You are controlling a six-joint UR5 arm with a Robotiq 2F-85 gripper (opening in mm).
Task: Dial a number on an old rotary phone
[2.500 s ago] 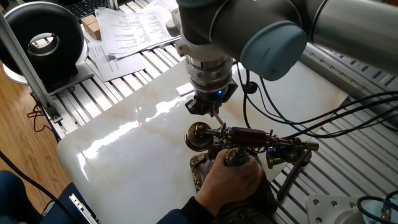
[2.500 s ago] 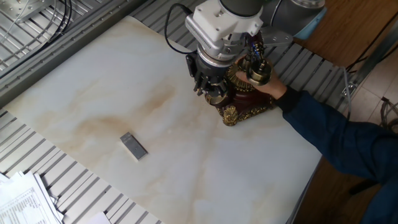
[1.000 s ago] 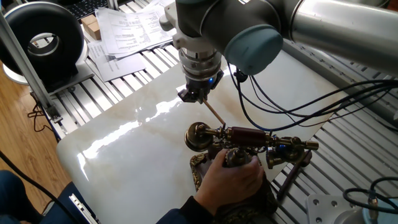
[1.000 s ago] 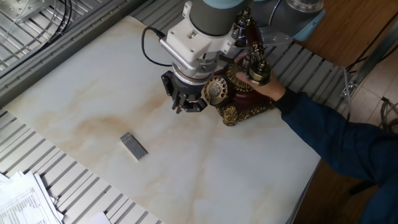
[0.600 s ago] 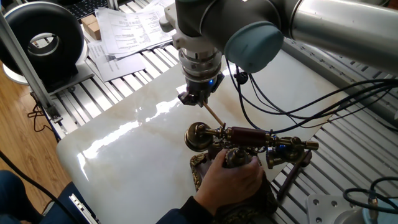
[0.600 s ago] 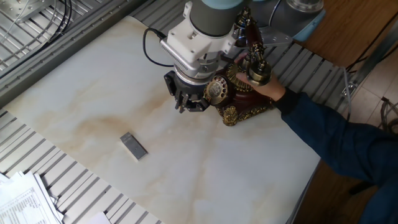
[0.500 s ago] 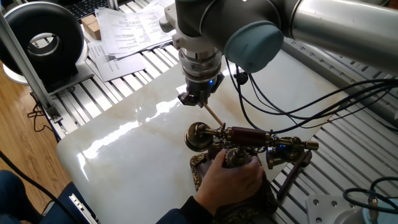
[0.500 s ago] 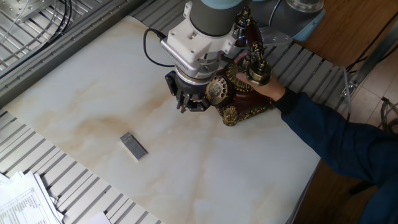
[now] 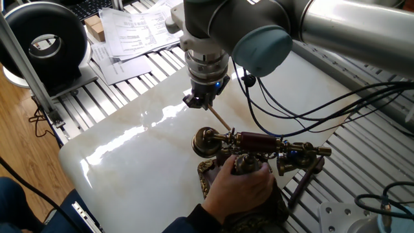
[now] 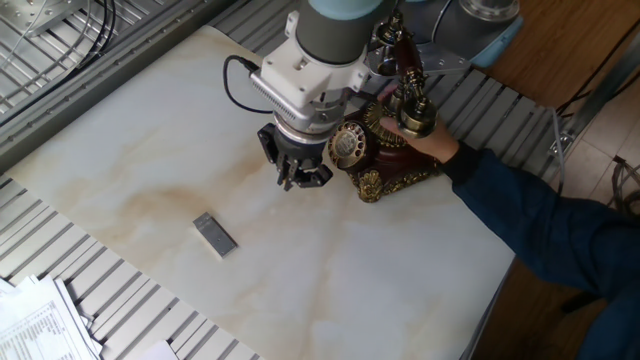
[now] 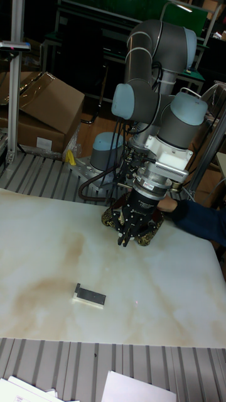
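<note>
The old rotary phone [image 9: 257, 142] stands on the white marble table [image 9: 129, 149], brass, with a maroon handset bar across its top. Its round dial [image 10: 350, 145] faces my gripper. My gripper [image 9: 200, 101] hangs just left of the phone, shut on a thin pale wooden stick [image 9: 218, 118] that slants down toward the handset's brass cup. In the other fixed view my gripper [image 10: 299, 176] is beside the dial, apart from it. In the tall view my gripper [image 11: 128, 237] hides most of the phone [image 11: 110, 217].
A person's hand [image 9: 240, 188] holds the phone's base, and a blue sleeve [image 10: 530, 220] reaches in from the right. A small grey block [image 10: 215, 233] lies on the table. Papers [image 9: 139, 29] and a black ring light [image 9: 45, 40] sit beyond the far edge. Cables [image 9: 291, 110] trail from the arm.
My gripper has drawn back from over the dial toward the table's middle, still holding the stick; in the last half second it shifted slightly farther off. The phone and hand stay put.
</note>
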